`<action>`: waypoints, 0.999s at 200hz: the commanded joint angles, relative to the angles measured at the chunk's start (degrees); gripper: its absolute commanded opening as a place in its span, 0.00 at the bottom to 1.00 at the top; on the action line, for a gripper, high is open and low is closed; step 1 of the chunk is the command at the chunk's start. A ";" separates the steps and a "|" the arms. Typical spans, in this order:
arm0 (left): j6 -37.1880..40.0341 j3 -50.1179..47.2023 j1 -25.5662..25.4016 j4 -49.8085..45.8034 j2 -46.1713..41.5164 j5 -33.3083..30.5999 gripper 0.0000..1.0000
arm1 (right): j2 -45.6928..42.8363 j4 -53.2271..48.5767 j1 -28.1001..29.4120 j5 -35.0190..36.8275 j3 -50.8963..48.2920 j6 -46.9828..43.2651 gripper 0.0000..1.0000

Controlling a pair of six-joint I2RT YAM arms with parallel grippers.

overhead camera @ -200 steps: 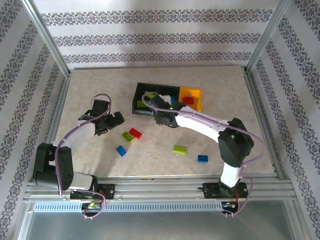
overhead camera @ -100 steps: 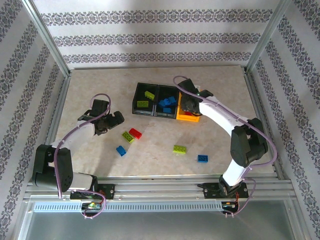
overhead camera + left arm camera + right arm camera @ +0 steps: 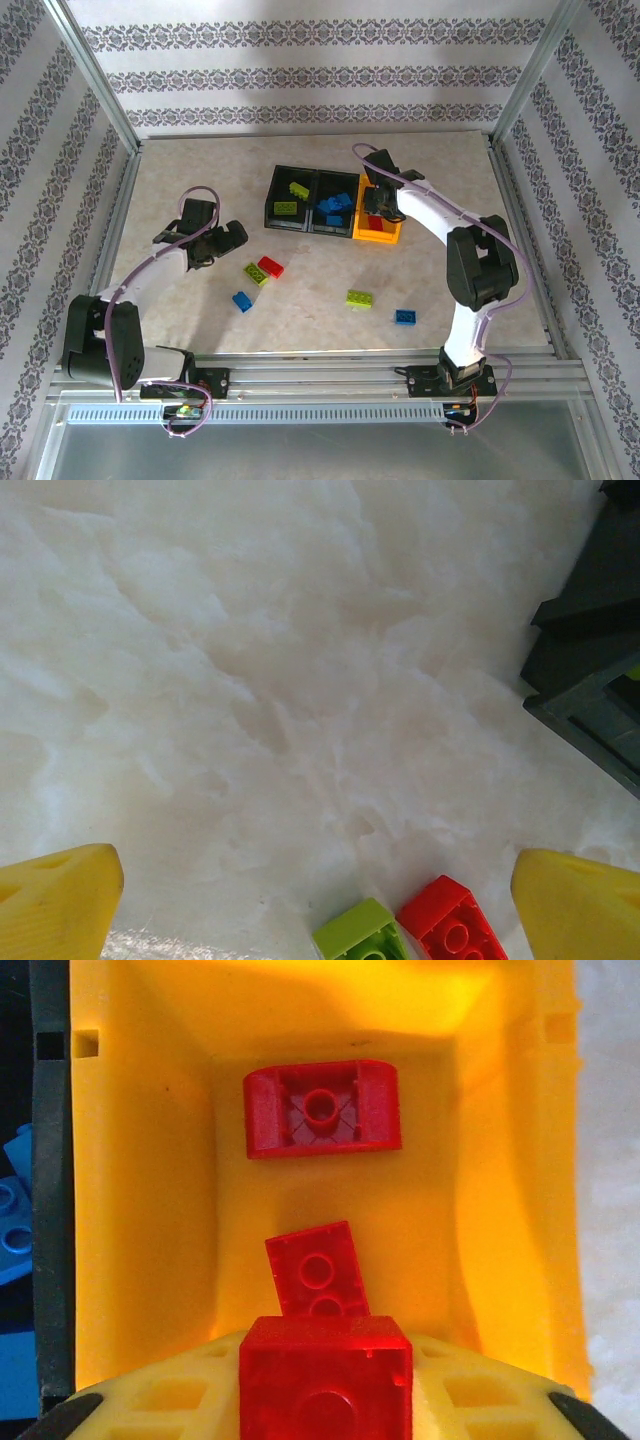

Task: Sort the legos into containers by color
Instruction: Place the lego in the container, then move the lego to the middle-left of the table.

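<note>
My right gripper (image 3: 378, 203) hangs over the yellow-orange bin (image 3: 392, 236), opening around a red brick (image 3: 325, 1375). Two more red bricks (image 3: 322, 1107) (image 3: 315, 1268) lie on that bin's floor (image 3: 130, 1210). The left black bin (image 3: 272, 205) holds lime bricks (image 3: 287, 207). The middle black bin (image 3: 318, 226) holds blue bricks (image 3: 335, 205). My left gripper (image 3: 226, 242) is open above the table, its yellow fingertips (image 3: 55, 905) wide apart. A lime brick (image 3: 360, 935) and a red brick (image 3: 450, 930) lie side by side just ahead of it, also seen from above as lime (image 3: 257, 271) and red (image 3: 271, 266).
Loose on the table are a blue brick (image 3: 242, 301), a lime brick (image 3: 360, 298) and another blue brick (image 3: 405, 316). A corner of the black bin (image 3: 590, 680) lies to the right of my left gripper. Metal frame rails (image 3: 300, 358) border the table.
My right arm swung right from in front of the black bins to over the yellow-orange bin, carrying the red brick. The left arm has barely moved.
</note>
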 commanded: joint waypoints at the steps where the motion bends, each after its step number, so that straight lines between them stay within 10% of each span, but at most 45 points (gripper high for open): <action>1: -1.29 -1.54 0.86 1.18 -1.76 1.91 1.00 | 0.91 -0.13 -0.68 -0.91 2.01 -0.68 0.39; 143: -0.17 -2.73 -10.01 -8.18 -5.68 -4.15 1.00 | -4.86 1.18 -0.28 0.98 -2.37 -0.23 0.54; 200: -1.13 -1.04 -17.99 -11.47 -3.16 -9.36 0.98 | -11.01 1.90 2.26 3.06 -7.71 0.07 0.86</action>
